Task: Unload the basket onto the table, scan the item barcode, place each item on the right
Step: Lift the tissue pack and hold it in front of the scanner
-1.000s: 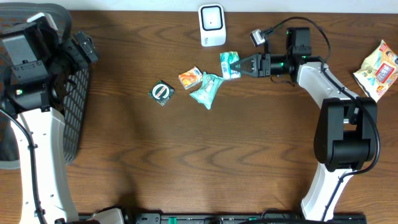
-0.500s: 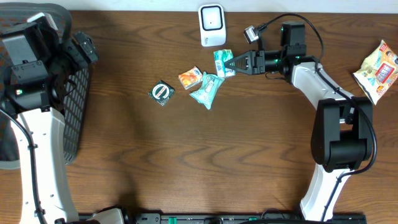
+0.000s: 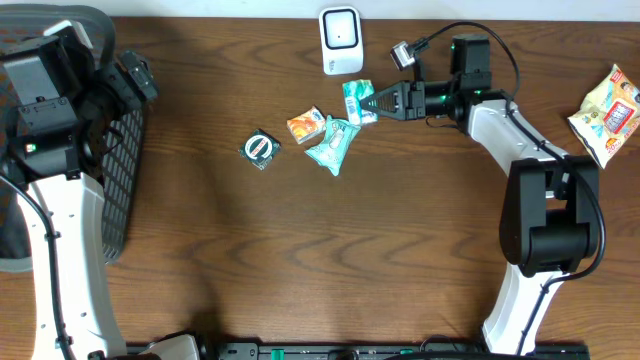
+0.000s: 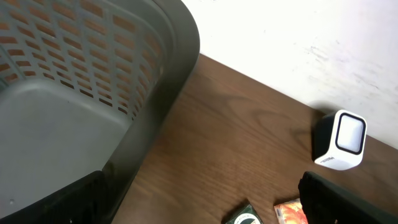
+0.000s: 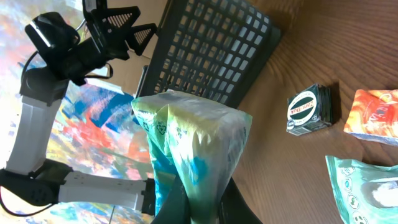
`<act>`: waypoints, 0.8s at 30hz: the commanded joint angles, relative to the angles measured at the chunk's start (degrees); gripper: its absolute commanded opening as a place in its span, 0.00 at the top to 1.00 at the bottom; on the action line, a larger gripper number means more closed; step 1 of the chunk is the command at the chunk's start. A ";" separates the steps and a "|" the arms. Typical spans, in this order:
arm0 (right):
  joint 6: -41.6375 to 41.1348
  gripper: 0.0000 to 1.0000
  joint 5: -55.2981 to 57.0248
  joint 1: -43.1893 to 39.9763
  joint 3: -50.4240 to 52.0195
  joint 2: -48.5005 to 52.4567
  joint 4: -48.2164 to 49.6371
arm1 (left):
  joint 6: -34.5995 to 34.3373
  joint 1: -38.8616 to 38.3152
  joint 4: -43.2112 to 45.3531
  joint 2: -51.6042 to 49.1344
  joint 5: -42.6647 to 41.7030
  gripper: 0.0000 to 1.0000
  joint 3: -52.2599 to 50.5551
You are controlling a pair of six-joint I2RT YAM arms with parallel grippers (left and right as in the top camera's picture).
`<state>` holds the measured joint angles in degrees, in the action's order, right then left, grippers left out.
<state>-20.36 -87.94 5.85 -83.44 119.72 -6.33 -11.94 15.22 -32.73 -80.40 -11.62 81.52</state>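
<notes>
A small green-and-white packet (image 3: 355, 101) hangs just below the white barcode scanner (image 3: 341, 40) at the table's back edge. My right gripper (image 3: 370, 103) is shut on this packet, reaching in from the right. The right wrist view shows the packet (image 5: 189, 146) pinched between the dark fingers (image 5: 233, 202), filling the middle of the frame. My left gripper (image 4: 199, 205) stands open at the far left above the basket (image 3: 122, 170), with nothing between its fingers (image 4: 345, 199). The scanner (image 4: 341, 140) also shows in the left wrist view.
On the table left of the held packet lie an orange packet (image 3: 305, 125), a teal pouch (image 3: 332, 145) and a dark green box (image 3: 260, 148). A yellow snack bag (image 3: 608, 112) lies at the far right. The grey mesh basket's rim (image 4: 158, 106) sits by the left arm.
My right gripper has carried the packet left and slightly back, closer to the scanner, then held still. The left arm has not moved.
</notes>
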 commanded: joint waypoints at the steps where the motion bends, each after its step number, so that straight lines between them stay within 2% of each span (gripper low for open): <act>1: 0.72 0.99 -1.55 0.37 -0.83 -1.33 0.15 | -0.13 0.79 -1.16 -0.96 3.96 0.02 0.35; 20: 0.70 0.99 -1.53 1.42 -0.83 -1.33 0.35 | -0.13 0.79 -1.16 -0.96 3.96 0.02 0.35; 24: -0.48 0.99 4.17 2.64 -0.83 -1.33 0.07 | -0.13 0.79 -1.16 -0.96 3.96 0.02 0.35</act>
<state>-20.38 -87.20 7.07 -83.44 119.72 -6.17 -11.94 15.22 -32.73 -80.40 -11.62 81.52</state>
